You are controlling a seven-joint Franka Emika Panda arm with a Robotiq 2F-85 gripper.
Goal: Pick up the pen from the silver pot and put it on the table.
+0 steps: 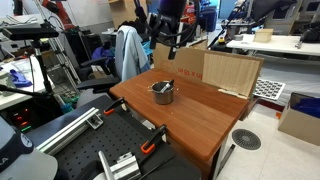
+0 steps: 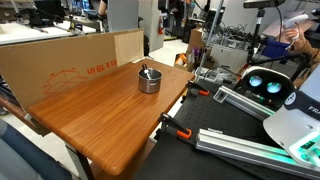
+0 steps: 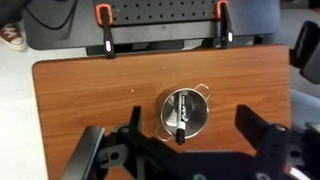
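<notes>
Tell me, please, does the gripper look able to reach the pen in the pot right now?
Probably yes: the gripper hangs open above the pot, the pen lies exposed inside it, and nothing shows between them.

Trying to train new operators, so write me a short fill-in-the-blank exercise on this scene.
1. The pot stands on the wooden table and holds a ____.
2. The hand hovers above the pot with its jaws ____.
3. Two clamps with ____ handles grip the table's edge.
Missing words: pen; open; orange.
</notes>
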